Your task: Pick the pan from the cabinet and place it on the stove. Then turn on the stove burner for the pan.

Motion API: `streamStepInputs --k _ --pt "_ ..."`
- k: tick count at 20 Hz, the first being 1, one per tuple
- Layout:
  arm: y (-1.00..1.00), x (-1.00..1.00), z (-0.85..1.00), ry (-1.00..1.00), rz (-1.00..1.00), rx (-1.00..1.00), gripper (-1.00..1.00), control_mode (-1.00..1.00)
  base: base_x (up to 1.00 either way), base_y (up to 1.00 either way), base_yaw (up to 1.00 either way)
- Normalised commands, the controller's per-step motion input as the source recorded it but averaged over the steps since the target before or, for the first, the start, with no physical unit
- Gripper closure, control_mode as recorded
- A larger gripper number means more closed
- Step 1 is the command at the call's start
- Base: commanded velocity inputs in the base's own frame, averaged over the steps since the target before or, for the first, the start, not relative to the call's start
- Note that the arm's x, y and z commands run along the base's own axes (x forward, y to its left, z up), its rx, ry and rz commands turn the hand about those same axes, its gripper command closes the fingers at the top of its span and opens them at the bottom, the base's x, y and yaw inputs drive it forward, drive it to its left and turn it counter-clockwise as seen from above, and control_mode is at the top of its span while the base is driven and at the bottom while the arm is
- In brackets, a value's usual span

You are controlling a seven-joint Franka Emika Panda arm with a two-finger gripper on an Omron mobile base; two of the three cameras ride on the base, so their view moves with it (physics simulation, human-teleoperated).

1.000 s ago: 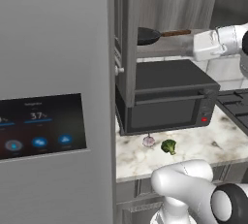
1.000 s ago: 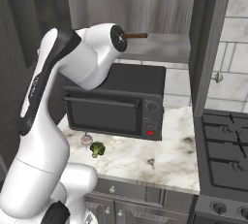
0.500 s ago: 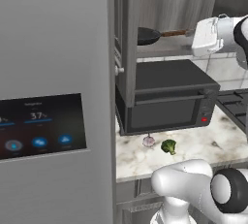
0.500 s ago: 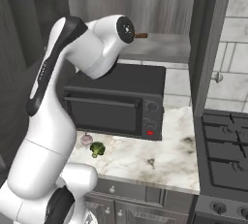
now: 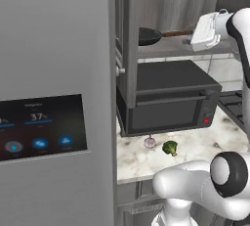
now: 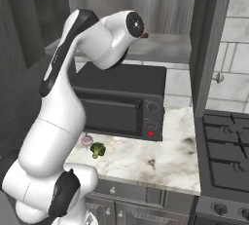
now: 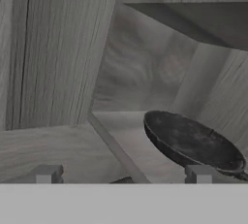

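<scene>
Black and round, the pan (image 5: 148, 36) sits on the bottom shelf of the open grey wood-grain cabinet (image 5: 128, 34), with its reddish-brown wooden handle (image 5: 177, 33) pointing toward the arm. In the hand view the pan (image 7: 191, 143) lies on the shelf just ahead of the tool (image 7: 123, 175), toward its right finger, and the speckled dark inside is visible. The tool's two fingertips (image 7: 44, 174) stand wide apart with nothing between them. In the left base view the white hand is at the front of the cabinet, close to the end of the handle; I cannot tell if it touches it.

Under the cabinet a black countertop oven (image 5: 168, 103) stands on the marbled surface (image 6: 160, 158). In front of the oven lie a small piece of broccoli (image 5: 170, 147) and, just beside it, a small pale pinkish bulb (image 5: 150, 142). The steel fridge (image 5: 53, 102) with a dark display panel is at the left. In the right base view the black stove (image 6: 224, 143) with its grid grates is to the right of the surface, and round knobs (image 6: 222, 210) show along its front.
</scene>
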Motion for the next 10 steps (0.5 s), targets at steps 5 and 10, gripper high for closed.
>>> streamStepInputs --k 5,10 --pt "-0.15 0.54 0.00 -0.07 -0.01 0.00 -1.00 -1.00 0.00 0.00 0.00" --pt "-0.28 0.47 0.00 -0.04 0.00 -0.01 -1.00 -1.00 0.00 0.00 0.00"
